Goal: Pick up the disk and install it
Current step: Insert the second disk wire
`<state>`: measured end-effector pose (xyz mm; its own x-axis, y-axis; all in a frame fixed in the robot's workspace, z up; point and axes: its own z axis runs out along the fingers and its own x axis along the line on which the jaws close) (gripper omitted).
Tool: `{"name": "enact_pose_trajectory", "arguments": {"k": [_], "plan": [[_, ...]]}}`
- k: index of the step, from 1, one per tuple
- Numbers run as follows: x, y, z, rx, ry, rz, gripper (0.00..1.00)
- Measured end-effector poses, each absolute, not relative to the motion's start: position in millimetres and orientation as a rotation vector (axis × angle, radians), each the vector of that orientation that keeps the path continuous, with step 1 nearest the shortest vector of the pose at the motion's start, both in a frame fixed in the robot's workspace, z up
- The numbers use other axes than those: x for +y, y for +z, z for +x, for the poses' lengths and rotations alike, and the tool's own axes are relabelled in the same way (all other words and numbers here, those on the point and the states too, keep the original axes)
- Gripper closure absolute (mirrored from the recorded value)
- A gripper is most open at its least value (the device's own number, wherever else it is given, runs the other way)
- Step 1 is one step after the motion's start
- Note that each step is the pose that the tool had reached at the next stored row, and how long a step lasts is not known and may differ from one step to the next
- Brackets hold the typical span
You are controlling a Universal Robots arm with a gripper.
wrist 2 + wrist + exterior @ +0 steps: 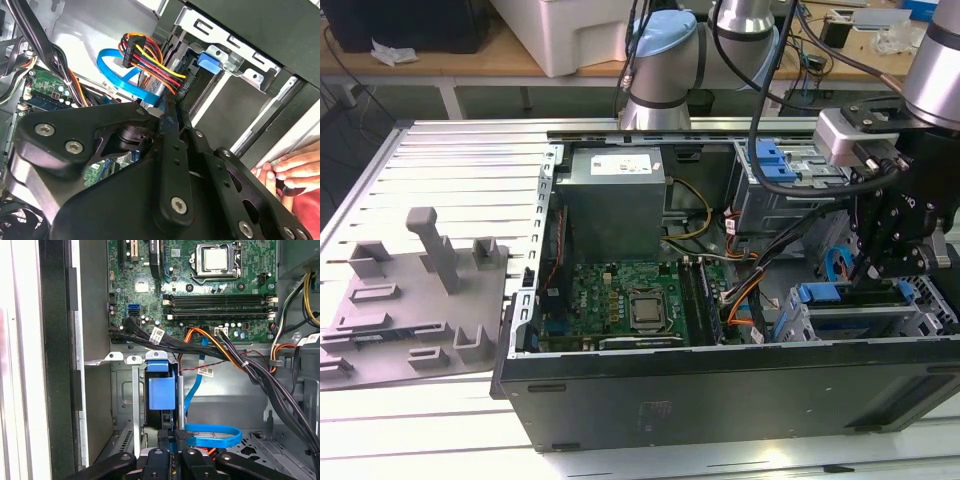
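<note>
Install step in hand, I judge: I am holding gripper (888, 262) low over drive cage (930, 300) at exterior view's right. Jaws shut and empty at edge of disk (162, 392), which is sitting upright, blue rail showing, partway into cage slot. Next move calling for straight push along slot, no tilt. Blue data cable (212, 434) and power cable bundle (150, 62) crowding just beside. Person's hands showing beyond case, clear of gripper.

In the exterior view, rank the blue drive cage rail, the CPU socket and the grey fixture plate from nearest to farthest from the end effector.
1. Blue drive cage rail: just below the end effector, toward the exterior view's right.
2. CPU socket: on the motherboard, mid-case.
3. Grey fixture plate: outside the case, at the exterior view's left.
</note>
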<state>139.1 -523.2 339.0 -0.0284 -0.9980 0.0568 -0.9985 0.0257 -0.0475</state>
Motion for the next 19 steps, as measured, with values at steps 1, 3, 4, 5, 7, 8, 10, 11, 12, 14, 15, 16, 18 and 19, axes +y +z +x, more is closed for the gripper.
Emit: {"name": "enact_pose_trajectory", "arguments": {"k": [1,3,4,5,7,8,10,11,12,14,15,16,18,19], "plan": [[-523,339,139,-2.244,0.115,2.184,0.84],[-523,339,139,-2.244,0.115,2.184,0.84],[-523,339,139,-2.244,0.115,2.184,0.84],[-523,339,139,-2.245,0.115,2.185,0.84],[-523,339,139,-2.245,0.115,2.185,0.77],[-523,339,139,-2.244,0.115,2.185,0.70],[-523,339,139,-2.244,0.115,2.184,0.70],[-523,339,139,-2.244,0.116,2.184,0.70],[-522,340,139,-2.244,0.116,2.184,0.70],[-520,344,139,-2.245,0.117,2.185,0.70],[-519,345,139,-2.246,0.118,2.185,0.70],[-516,346,139,-2.246,0.119,2.186,0.70],[-511,348,138,-2.248,0.122,2.187,0.70],[-510,348,137,-2.249,0.125,2.187,0.70]]}}
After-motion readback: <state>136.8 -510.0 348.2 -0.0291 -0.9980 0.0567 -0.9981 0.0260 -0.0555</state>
